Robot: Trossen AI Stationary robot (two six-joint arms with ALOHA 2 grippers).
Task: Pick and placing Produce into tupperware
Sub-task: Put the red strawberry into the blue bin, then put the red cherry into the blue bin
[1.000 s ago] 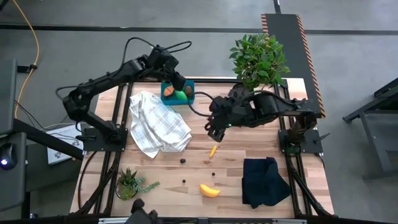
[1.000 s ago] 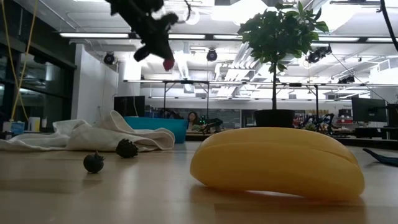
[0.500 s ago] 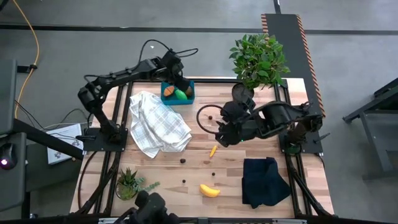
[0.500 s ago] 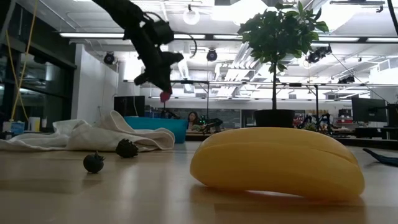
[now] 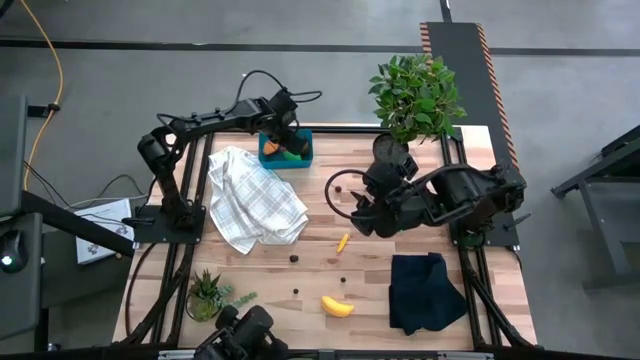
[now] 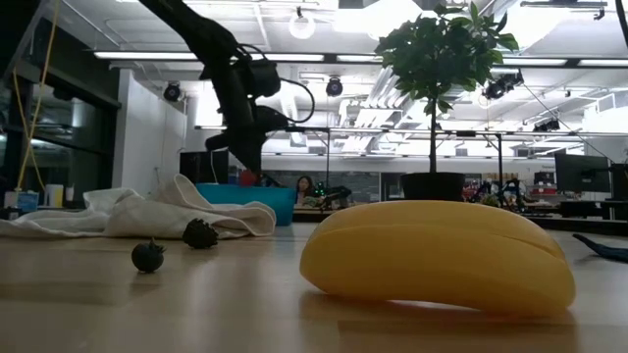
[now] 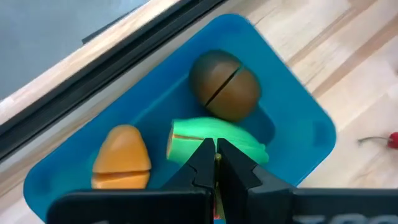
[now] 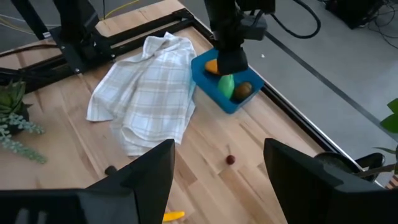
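The teal tupperware stands at the table's far edge, beside the white checked cloth. An orange carrot piece, a green oval and a brown kiwi lie in it. My left gripper reaches down over it, shut on a small red strawberry. My right gripper hangs open above the table's middle, with nothing between its fingers. On the table lie the banana, a small yellow piece and dark berries. My left gripper pinches the red strawberry at its fingertips, coming steeply from above. The strawberry hangs just over the tupperware's inside, at about rim height in the low view. In the left wrist view the shut fingers hide it, so which part they have cannot be told.
A leafy bush stands at the far right corner. A small spiky plant stands near the front left and a black cloth lies near the front right. A small red berry lies on the wood between the tupperware and my right gripper.
My left gripper has come down toward the tupperware with the strawberry and has tipped more steeply downward, staying shut. My right gripper has drifted a little toward the table's right edge and has rolled somewhat, staying open.
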